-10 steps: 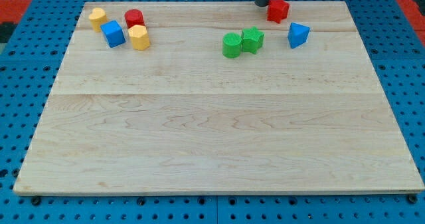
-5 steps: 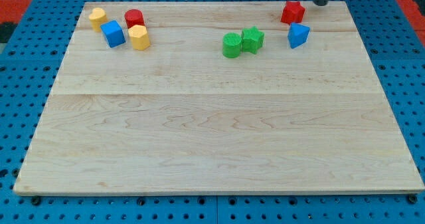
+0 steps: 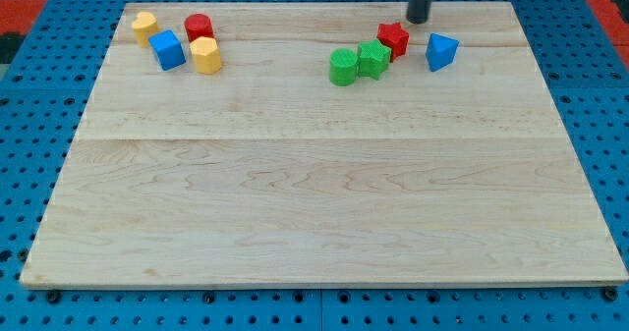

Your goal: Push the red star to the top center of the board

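So: wooden table [image 3: 324,193] fills most of the frame. No fingers on this arm, just a dark rod gripping nothing; its tip [image 3: 418,21] sits top centre-right, just up-right of the red star [image 3: 393,38]. Star touches the green star [image 3: 373,59], with a green block [image 3: 343,67] left and blue block [image 3: 441,51] right. Upper left: blue cube [image 3: 168,50], yellow block [image 3: 205,55], red block [image 3: 199,27], another yellow block [image 3: 145,25].

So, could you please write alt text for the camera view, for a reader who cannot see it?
A dark rod's tip sits just above-right of a red star near the wooden board's top edge, beside two green blocks and a blue block. Yellow, red and blue blocks cluster at top left.
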`<state>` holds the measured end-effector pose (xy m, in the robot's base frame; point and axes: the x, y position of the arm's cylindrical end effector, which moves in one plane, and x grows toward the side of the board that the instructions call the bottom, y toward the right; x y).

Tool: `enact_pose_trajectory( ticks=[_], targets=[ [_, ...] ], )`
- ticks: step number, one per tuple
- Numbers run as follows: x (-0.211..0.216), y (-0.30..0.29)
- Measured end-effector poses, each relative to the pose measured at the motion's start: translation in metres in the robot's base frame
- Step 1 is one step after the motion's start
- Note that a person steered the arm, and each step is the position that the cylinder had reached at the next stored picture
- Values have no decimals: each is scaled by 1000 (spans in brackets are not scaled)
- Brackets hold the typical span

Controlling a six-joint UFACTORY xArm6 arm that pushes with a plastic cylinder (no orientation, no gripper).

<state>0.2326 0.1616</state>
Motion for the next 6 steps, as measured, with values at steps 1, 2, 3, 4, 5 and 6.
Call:
enact_pose_trajectory(
  ticks=[1,2,3,4,5,6],
  targets=[
    [23,19],
    [40,-29],
    [54,-44],
    [66,-44],
    [58,-84],
    [45,-131]
  ],
)
